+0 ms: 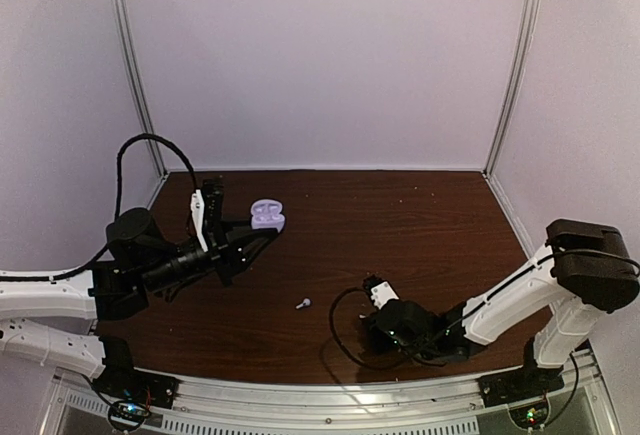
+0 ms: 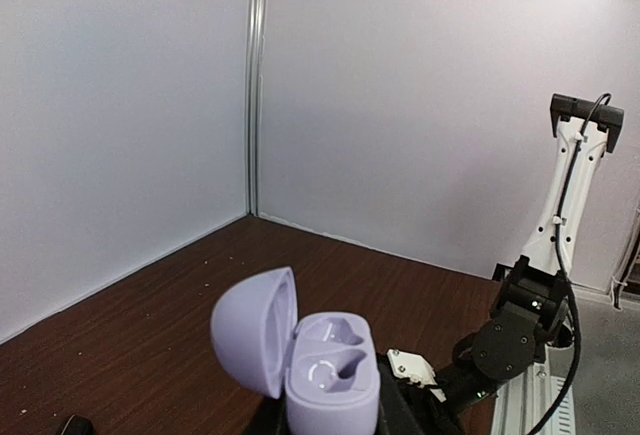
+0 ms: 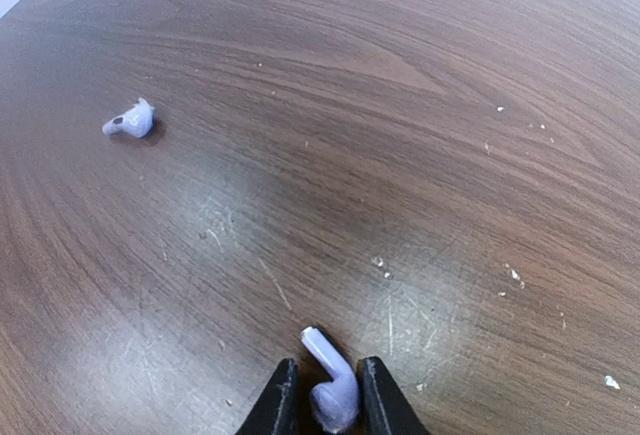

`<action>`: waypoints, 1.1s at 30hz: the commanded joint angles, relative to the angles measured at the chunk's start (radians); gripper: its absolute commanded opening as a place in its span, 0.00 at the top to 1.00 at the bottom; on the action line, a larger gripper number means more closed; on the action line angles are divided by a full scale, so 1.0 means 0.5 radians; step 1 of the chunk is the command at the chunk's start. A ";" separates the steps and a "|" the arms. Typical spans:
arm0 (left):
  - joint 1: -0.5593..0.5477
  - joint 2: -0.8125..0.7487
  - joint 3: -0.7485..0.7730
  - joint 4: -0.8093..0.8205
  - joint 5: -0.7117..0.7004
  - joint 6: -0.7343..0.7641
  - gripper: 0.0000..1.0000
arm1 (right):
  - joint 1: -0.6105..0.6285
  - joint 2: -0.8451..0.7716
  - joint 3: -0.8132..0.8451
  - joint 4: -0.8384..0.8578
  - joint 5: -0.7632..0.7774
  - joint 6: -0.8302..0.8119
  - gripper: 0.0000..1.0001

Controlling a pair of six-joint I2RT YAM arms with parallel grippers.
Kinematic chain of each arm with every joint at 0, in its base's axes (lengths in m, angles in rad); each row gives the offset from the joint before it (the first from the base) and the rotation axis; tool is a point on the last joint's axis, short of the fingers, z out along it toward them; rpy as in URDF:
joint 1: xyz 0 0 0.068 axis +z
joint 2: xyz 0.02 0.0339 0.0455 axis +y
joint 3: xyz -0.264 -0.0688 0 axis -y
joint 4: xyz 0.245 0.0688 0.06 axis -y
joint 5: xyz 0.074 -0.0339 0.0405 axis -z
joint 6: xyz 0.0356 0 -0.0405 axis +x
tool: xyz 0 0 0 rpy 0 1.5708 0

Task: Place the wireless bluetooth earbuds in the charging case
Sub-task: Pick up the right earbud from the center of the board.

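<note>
The lavender charging case [image 2: 331, 380] stands upright with its lid [image 2: 250, 340] swung open to the left, showing two bare sockets. My left gripper [image 2: 330, 423] is shut on its base; from above the charging case [image 1: 267, 215] sits at the back left. One pale earbud [image 3: 333, 392] with a short stem lies on the table between the fingertips of my right gripper [image 3: 328, 405], which is part open around its head. A second earbud [image 3: 130, 121] lies loose farther off to the left, and shows in the top view as a small earbud [image 1: 303, 304] mid-table.
The dark wood table [image 1: 420, 235] is flecked with crumbs and boxed in by white walls with metal posts [image 1: 513, 65]. My right arm [image 2: 520, 325] reaches low across the near right. The left arm's cable [image 1: 135, 150] loops up at the left.
</note>
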 commanded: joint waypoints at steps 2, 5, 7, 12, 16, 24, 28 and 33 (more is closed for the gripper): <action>0.010 -0.012 0.061 0.061 -0.004 0.031 1.00 | 0.043 -0.032 -0.150 -0.309 -0.070 0.046 0.75; 0.010 0.001 0.060 0.081 0.004 0.030 1.00 | 0.046 -0.023 -0.156 -0.286 -0.073 0.016 0.78; 0.011 0.010 0.064 0.084 0.007 0.031 1.00 | 0.047 0.015 -0.132 -0.278 -0.094 -0.020 0.80; 0.010 0.009 0.072 0.076 0.006 0.042 1.00 | 0.050 0.088 -0.071 -0.276 -0.110 -0.092 0.79; 0.011 0.010 0.072 0.071 0.004 0.042 1.00 | 0.052 0.102 -0.058 -0.274 -0.115 -0.122 0.79; 0.011 0.024 0.078 0.068 0.007 0.047 1.00 | 0.052 0.051 -0.086 -0.256 -0.138 -0.152 0.90; 0.010 0.026 0.083 0.057 0.004 0.051 1.00 | 0.072 -0.016 -0.098 -0.260 -0.146 -0.177 0.92; 0.011 0.035 0.081 0.053 0.011 0.048 1.00 | 0.098 -0.077 -0.077 -0.314 -0.124 -0.196 0.94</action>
